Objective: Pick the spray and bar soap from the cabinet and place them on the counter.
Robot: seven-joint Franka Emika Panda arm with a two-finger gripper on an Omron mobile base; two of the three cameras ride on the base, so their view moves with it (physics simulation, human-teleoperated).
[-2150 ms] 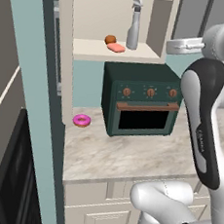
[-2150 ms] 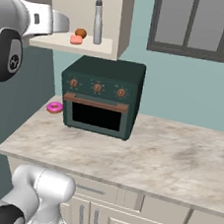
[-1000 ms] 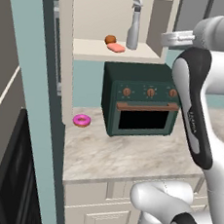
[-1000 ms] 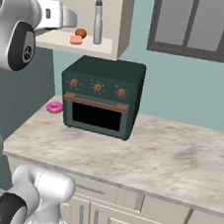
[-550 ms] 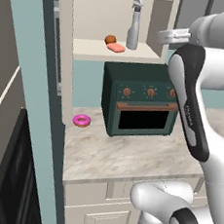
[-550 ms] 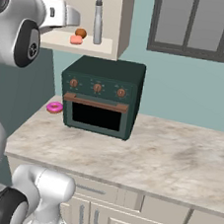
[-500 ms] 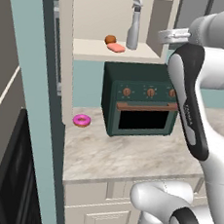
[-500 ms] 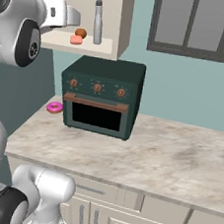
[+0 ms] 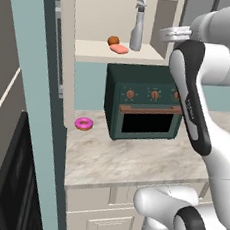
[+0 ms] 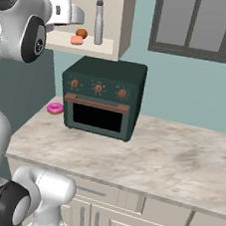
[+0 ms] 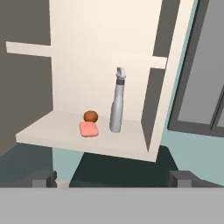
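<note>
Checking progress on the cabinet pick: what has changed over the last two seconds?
The gripper has swung left toward the open cabinet, jaws open, holding nothing. The spray, bar soap, orange-brown ball, donut and oven stayed put.

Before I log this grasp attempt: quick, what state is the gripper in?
Gripper: open, holding nothing; spray and soap sit on the cabinet shelf ahead.
</note>
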